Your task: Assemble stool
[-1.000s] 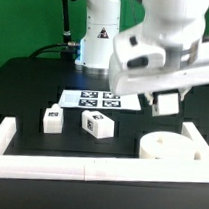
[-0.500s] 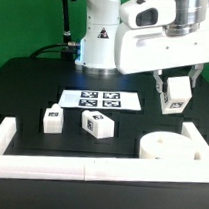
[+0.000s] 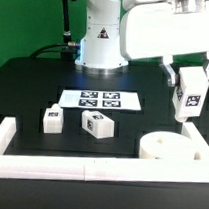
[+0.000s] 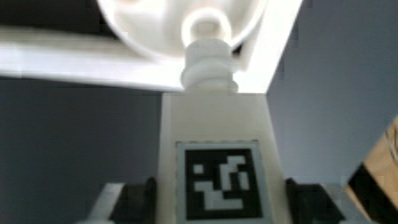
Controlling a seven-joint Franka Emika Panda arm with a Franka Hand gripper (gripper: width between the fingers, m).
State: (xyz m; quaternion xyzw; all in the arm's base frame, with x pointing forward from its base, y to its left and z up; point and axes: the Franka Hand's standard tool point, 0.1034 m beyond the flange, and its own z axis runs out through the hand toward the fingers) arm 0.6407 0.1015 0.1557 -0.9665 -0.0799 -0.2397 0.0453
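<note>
- The claw (image 3: pixel 189 88) is clenched on one stool leg (image 3: pixel 191 106). Its two fingers press the leg's sides, and the tag on the leg faces out.
- The held leg hangs in the air above the seat (image 3: pixel 170 147). It does not touch the seat.
- The leg is over the part of the seat that is nearer the exterior view's right, not over its middle.
- The long way of the leg runs up and down, with a small tilt. Its free end points down at the seat.
- In the wrist view the leg (image 4: pixel 222 150) ends in a thin round peg (image 4: pixel 210 60), and the peg points straight at the seat (image 4: pixel 151 25). A round shape shows there around the peg's tip. It is most likely a socket hole, but the picture is too blurry to be sure.
- So the next move is probably straight down, peg first, into a hole in the seat. The peg and the hole must line up, and the leg must stand straight, or it may jam on the rim.
- Two more legs lie on the table well away from the seat, toward the exterior view's left: one of them closer to the seat.
- The marker board (image 3: pixel 100 98) lies flat behind those two legs, farther back than the seat.
- The seat rests on the table just behind the white border rail (image 3: pixel 88 172).
</note>
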